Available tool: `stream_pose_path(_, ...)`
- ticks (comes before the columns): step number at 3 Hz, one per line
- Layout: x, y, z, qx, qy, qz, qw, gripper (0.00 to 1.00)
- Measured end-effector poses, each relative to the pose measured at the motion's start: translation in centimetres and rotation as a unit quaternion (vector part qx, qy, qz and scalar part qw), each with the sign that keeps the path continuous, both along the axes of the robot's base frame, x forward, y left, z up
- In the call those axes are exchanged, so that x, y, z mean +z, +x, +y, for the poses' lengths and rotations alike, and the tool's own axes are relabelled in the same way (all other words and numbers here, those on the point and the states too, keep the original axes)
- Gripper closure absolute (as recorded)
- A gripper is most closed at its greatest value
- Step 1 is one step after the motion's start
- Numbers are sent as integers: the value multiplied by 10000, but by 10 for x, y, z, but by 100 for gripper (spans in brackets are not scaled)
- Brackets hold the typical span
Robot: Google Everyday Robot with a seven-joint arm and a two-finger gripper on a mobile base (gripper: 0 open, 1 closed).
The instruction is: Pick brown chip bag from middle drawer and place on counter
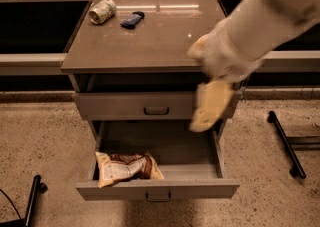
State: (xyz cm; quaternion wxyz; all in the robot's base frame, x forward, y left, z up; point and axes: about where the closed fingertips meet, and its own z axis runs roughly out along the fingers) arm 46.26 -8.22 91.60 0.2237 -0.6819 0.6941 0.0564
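Note:
The brown chip bag (127,167) lies flat in the front left corner of the open drawer (157,189), the cabinet's lowest drawer. The counter (150,36) is the glossy grey-brown top slab above it. My arm reaches in from the upper right across the counter's right side. My gripper (207,108) hangs blurred in front of the upper drawer's right end, above the open drawer's right half and well to the right of the bag. It holds nothing that I can see.
A pale patterned can (102,11) lies on its side at the counter's back left, with a small dark-blue wrapper (132,19) beside it. The taller-fronted drawer (135,106) is pushed in. A black stand leg (285,143) lies on the floor at right, another at lower left (34,198).

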Motion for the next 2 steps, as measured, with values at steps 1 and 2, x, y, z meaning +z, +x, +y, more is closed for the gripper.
stream_pose_path(1, -64, -14, 91, 1133, 38, -136, 9935, 0)
stream_pose_path(2, -77, -15, 109, 1238, 112, -318, 9917, 0)
